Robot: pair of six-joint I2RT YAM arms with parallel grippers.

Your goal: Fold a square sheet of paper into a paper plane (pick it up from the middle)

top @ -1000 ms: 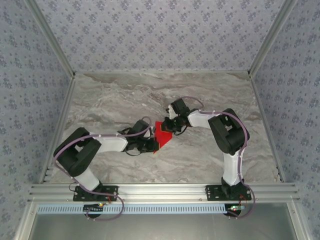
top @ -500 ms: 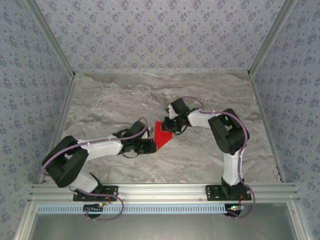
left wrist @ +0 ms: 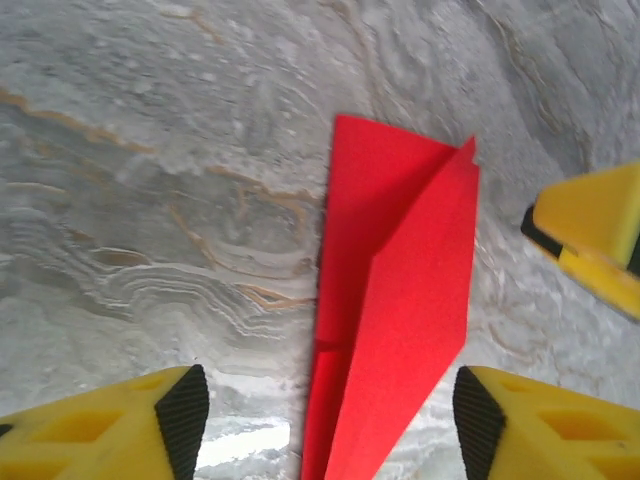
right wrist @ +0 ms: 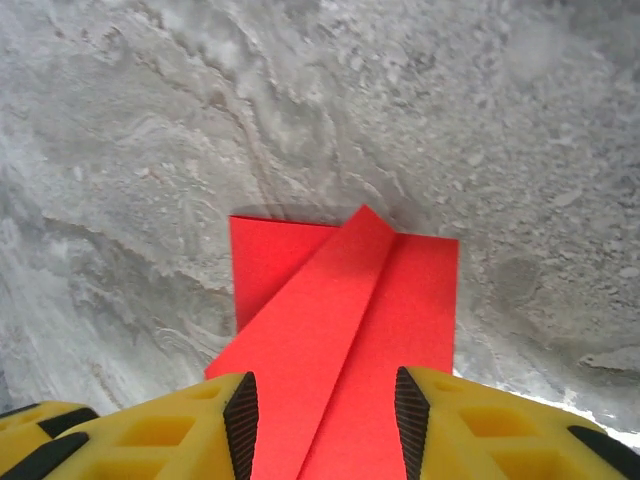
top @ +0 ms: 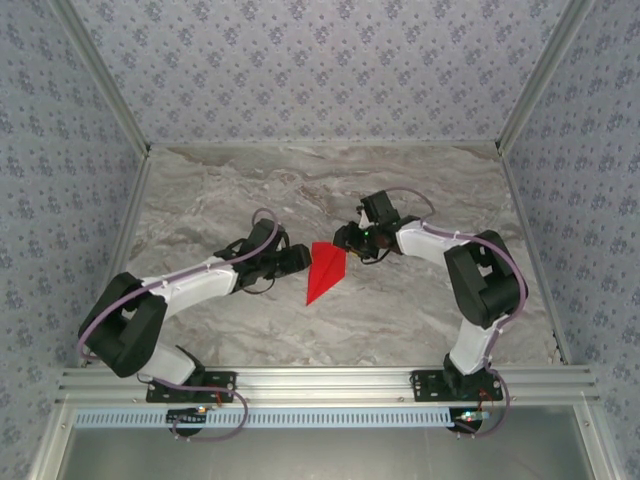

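Note:
The square sheet of paper is folded into a slim red paper plane (top: 325, 270) that lies flat on the marble, its sharp tip toward the near left. My left gripper (top: 299, 258) stands open just left of it. In the left wrist view the paper plane (left wrist: 400, 290) lies between the wide-apart black pads (left wrist: 184, 420) without touching them. My right gripper (top: 348, 240) is open at the plane's blunt far end. In the right wrist view the layered wings (right wrist: 340, 300) run under the gap of the right gripper (right wrist: 326, 420). A yellow finger (left wrist: 590, 235) of the right gripper shows in the left wrist view.
The grey marble table (top: 220, 200) is walled by patterned panels on three sides. An aluminium rail (top: 320, 382) carrying both arm bases runs along the near edge.
Both shut grippers were pressing on the flat red paper and have opened and lifted off it. The plane still lies flat. The left arm has stretched forward and the right gripper has drawn back to the right.

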